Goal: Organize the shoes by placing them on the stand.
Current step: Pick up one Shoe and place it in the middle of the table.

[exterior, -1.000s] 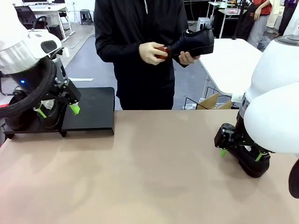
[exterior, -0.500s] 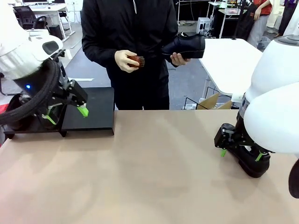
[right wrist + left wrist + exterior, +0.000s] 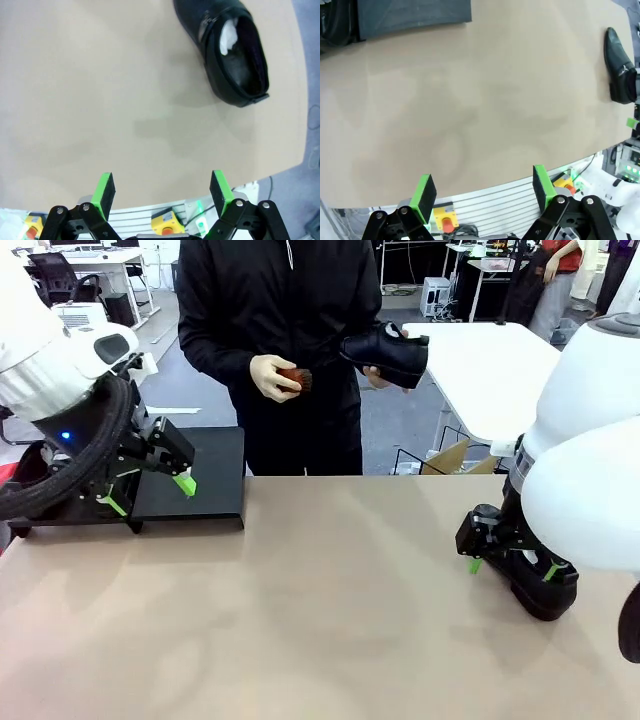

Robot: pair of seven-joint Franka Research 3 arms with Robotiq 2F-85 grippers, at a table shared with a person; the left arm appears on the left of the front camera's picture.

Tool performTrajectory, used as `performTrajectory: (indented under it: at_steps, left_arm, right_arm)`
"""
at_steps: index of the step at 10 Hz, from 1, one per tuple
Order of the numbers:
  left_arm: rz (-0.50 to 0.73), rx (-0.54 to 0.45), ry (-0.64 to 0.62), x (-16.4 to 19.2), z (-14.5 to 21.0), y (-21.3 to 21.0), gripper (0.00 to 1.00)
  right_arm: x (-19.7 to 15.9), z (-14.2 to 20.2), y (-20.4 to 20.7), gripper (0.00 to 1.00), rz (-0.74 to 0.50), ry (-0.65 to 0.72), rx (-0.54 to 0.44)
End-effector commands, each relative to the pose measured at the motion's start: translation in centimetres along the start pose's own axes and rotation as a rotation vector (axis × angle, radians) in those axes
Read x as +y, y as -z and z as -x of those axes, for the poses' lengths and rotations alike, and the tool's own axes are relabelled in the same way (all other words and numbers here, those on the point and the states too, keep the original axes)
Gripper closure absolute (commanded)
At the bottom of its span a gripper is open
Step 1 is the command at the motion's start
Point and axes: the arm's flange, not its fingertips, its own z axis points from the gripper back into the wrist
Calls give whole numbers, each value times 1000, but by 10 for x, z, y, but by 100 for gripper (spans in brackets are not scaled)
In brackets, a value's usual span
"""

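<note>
- Loose shoe (image 3: pixel 215 62): right side of the table (image 3: pixel 320 590), just ahead of the right gripper (image 3: pixel 162 186), fingers apart, long axis slanting away.
- Left gripper (image 3: pixel 150 494), also apart and empty, hangs by the stand (image 3: pixel 200 470), well off.

One glossy black leather dress shoe (image 3: pixel 545 587) stood upright on the table (image 3: pixel 320 610). The person (image 3: pixel 290 300) held another (image 3: pixel 388 350) tilted, well apart from the low black two-panel stand (image 3: pixel 200 480).

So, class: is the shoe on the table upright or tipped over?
Upright: the shoe rests on its sole on the table, its opening facing up with white stuffing showing inside.
</note>
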Motion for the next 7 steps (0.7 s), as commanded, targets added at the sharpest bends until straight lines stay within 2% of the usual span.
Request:
performTrajectory:
  at_steps: [1,4,7]
  left_arm:
    - [-8,2,17,0,-3,-2,0]
    - [-8,2,17,0,-3,-2,0]
    - [-8,2,17,0,-3,-2,0]
  right_arm:
    - [-20,-18,2,0,-38,-75,-90]
    - [-62,-80,-11,0,-76,-29,-170]
    - [-77,-126,6,0,-131,-70,-87]
